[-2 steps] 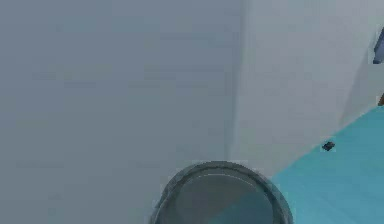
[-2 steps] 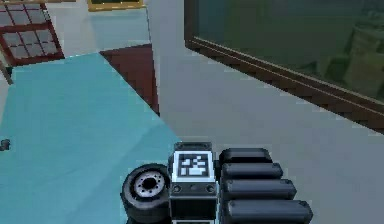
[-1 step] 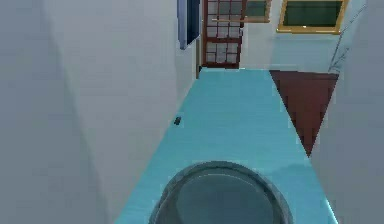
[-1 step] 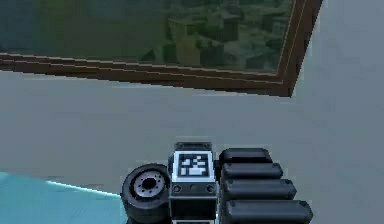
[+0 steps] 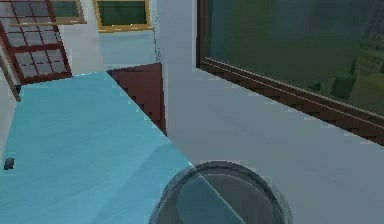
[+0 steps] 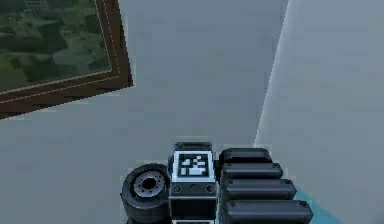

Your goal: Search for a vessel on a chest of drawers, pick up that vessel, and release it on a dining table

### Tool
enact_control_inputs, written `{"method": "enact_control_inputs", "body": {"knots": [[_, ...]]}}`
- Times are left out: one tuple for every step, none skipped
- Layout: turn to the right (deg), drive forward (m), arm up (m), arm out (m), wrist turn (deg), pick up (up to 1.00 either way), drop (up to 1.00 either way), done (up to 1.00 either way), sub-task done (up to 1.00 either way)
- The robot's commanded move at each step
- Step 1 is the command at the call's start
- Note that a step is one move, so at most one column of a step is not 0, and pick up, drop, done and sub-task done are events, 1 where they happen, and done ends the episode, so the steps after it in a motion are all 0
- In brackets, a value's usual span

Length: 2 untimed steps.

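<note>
The glassy vessel (image 5: 222, 195) is seen close up, in front of the pale blue surface (image 5: 70, 130); grey wall (image 6: 200, 80) is seen beyond the fingers (image 6: 148, 190), whose grasp cannot be told.

Black ribbed arm (image 6: 258, 188), round knob (image 6: 148, 190), white square (image 6: 192, 166) (black-marked).

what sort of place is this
Probably a furnished room in a house; which room is unclear. A large framed picture hangs on the pale wall, wood-framed windows sit at the far end, and a light blue surface lies ahead.
</note>
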Motion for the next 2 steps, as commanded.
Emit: {"method": "enact_control_inputs", "body": {"knots": [[9.0,0.0,0.0,0.0,0.0,0.0,0.0,0.0,0.0],[-45.0,0.0,0.0,0.0,0.0,0.0,0.0,0.0,0.0]]}}
